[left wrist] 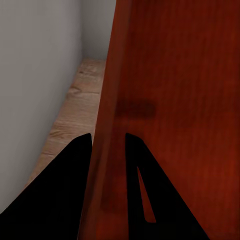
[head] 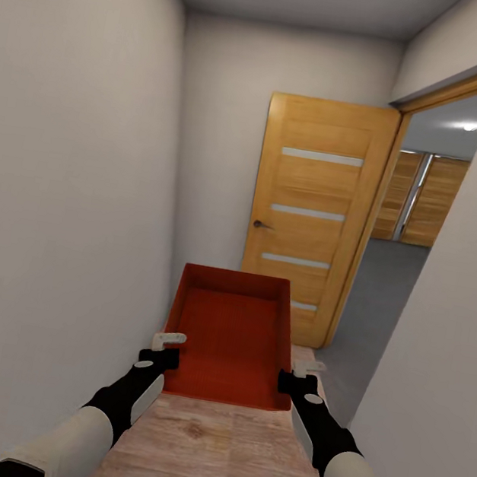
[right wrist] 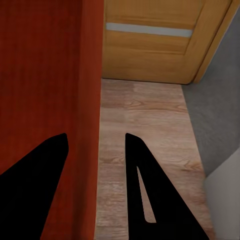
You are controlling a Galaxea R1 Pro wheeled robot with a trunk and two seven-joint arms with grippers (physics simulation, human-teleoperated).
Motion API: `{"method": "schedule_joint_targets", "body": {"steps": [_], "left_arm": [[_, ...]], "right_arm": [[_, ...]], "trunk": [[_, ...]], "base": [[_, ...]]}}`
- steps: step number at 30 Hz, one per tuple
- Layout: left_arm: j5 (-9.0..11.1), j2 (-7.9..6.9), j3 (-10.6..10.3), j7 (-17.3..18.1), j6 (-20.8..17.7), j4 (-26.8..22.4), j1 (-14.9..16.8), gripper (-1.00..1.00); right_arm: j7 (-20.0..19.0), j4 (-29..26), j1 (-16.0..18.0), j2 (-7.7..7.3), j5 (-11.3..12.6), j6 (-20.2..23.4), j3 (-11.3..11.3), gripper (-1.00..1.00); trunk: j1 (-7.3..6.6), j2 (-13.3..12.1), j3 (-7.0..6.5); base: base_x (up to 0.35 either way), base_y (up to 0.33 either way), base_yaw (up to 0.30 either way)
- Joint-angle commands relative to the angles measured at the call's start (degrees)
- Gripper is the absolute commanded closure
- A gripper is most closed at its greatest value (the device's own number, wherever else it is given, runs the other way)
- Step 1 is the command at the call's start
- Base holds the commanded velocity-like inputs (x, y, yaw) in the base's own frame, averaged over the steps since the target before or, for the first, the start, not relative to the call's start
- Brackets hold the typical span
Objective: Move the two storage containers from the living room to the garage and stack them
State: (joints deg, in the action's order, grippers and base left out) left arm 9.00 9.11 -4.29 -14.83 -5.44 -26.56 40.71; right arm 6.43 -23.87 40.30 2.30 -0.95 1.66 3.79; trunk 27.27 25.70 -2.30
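While the bin (head: 229, 333) hangs in the air between both arms over the wood floor (head: 220, 451), it could bump the door (head: 316, 212) or slip on a turn; the left gripper (head: 167, 349) pinches one side wall; the right gripper (head: 300, 375) pinches the other.

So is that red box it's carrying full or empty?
Empty. The head view looks straight into the storage container and shows only its bare orange-red bottom. It has no lid and is held level between both arms.
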Motion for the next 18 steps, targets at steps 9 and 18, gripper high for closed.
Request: {"method": "schedule_joint_targets", "body": {"steps": [9,18], "left_arm": [[1.3,-3.49,-0.1,-0.7,-0.2,0.0,0.0,1.00],[1.3,-3.49,-0.1,-0.8,-0.2,0.0,0.0,1.00]], "right_arm": [[0.4,-0.2,0.0,-0.27,-0.4,-2.9,-5.0,1.00],[0.4,-0.2,0.0,-0.29,-0.4,-2.8,-5.0,1.00]], "trunk": [[0.05,0.0,0.02],[0.05,0.0,0.02]], "base": [[0.323,0.000,0.000],[0.323,0.000,0.000]]}}
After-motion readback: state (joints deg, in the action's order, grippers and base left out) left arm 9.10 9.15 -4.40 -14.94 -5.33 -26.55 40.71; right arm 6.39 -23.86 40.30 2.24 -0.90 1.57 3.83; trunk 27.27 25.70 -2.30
